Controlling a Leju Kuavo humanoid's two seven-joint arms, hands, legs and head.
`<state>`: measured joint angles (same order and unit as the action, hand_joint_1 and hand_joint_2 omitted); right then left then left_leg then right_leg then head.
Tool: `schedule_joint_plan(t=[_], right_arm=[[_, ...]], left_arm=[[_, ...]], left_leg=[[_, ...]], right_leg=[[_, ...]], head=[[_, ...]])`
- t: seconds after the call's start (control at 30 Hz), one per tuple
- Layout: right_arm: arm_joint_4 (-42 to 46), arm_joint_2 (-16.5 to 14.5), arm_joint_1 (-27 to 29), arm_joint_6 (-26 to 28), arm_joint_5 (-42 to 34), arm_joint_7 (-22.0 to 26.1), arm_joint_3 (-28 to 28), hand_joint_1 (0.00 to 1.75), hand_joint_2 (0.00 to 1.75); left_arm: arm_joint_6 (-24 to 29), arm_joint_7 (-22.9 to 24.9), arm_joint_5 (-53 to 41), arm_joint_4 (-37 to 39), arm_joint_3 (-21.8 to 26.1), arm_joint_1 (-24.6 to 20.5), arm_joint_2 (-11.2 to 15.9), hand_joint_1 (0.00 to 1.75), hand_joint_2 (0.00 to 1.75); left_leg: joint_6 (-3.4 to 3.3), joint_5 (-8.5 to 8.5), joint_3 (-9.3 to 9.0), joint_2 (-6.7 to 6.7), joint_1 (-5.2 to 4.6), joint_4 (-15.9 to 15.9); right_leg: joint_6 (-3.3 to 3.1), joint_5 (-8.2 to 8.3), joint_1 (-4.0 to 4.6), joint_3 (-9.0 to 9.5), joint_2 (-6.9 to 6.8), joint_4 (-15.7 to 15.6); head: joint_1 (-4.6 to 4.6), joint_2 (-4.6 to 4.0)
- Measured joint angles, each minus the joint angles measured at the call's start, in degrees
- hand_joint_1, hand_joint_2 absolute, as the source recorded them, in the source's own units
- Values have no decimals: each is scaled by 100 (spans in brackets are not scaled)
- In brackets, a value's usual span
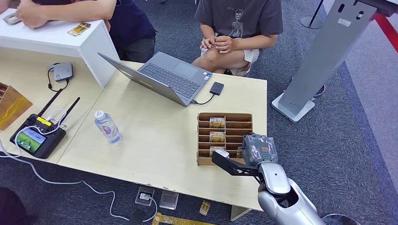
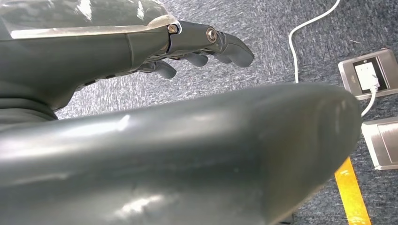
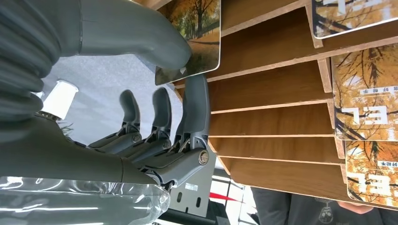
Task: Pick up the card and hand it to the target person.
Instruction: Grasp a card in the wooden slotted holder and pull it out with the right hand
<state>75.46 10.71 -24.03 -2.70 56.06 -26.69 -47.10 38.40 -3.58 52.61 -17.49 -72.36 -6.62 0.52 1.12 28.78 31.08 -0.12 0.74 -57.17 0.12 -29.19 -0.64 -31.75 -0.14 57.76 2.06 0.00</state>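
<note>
Our right hand (image 3: 141,117) pinches a card (image 3: 195,40) between thumb and finger at the wooden rack's (image 1: 230,124) five o'clock corner on the table (image 1: 155,140). The shallow edge grip could let it slip or snag a divider. Our left hand (image 2: 187,47) hangs empty, fingers loosely apart.

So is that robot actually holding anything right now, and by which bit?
Yes: its right hand pinches a card by one corner, thumb against a finger, at the wooden rack. The left hand holds nothing.

Wooden card rack (image 1: 230,123) walls hem the right robot hand (image 1: 256,149); laptop (image 1: 164,77) beyond.
</note>
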Motion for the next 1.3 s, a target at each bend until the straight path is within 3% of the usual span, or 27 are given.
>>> schedule_joint_plan(t=[0.47,0.8,1.0,1.3], right_arm=[[-83,-30,-28,7,2,4,-17,130,175],[-71,-31,6,81,74,-54,-19,148,175],[-71,-31,8,83,80,-61,-20,147,175],[380,0,228,137,475,-227,-5,158,175]], left_arm=[[2,50,0,0,0,0,0,0,0],[2,79,0,0,-1,1,0,0,0],[2,79,0,0,-1,1,0,0,0],[2,83,0,0,-1,2,0,0,0]], left_leg=[[0,0,-11,0,0,0],[0,0,-14,0,0,0],[0,0,-14,1,0,0],[0,0,-10,1,0,0]], right_leg=[[0,0,0,8,2,0],[0,0,0,10,2,0],[0,0,0,10,2,0],[0,0,0,7,2,0]], head=[[-1,0],[-1,0],[-1,0],[-1,0]])
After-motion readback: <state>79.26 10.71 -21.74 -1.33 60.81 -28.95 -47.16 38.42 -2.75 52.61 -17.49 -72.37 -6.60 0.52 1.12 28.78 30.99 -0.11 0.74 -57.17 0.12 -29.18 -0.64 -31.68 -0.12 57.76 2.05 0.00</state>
